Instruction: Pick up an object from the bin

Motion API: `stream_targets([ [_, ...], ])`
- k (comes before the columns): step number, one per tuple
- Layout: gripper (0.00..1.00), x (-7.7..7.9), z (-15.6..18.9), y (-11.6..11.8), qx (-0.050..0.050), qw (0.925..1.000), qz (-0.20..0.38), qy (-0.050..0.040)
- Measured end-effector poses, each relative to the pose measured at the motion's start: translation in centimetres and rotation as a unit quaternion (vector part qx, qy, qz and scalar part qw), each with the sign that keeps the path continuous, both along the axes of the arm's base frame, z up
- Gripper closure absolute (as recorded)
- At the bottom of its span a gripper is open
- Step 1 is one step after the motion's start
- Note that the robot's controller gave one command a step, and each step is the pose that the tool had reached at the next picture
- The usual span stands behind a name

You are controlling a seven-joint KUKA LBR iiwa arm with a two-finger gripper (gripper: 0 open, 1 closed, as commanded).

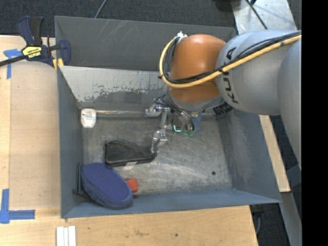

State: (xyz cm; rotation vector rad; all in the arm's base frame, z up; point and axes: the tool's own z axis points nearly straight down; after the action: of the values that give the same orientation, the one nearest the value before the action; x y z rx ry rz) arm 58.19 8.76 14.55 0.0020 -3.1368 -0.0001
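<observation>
Black pouch (125,153), hand (158,140) at its right edge, bare floor (205,160) rightward

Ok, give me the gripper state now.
Gripper: open, nothing between its fingers; its lower finger is at the right end of the flat black wedge-shaped object.

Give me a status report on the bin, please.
Gripper open, empty. Nearest: black pouch, beside it. Blue bag, white roll farther off.

Bare floor (205,163) is left at the right of the bin (248,152); the left is blocked by a black case (125,152) and a blue pouch (105,186).
</observation>
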Motion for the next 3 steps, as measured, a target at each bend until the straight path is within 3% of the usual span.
stream_targets([
  [1,0.00,-7.5,-6.7,1.8,0.000,0.9988,0.048,-0.0032],
  [2,1.00,-7.2,-6.4,1.7,0.000,0.9989,0.046,-0.0070],
  [3,1.00,-5.2,1.6,-0.9,-0.001,0.9981,0.061,-0.0049],
])
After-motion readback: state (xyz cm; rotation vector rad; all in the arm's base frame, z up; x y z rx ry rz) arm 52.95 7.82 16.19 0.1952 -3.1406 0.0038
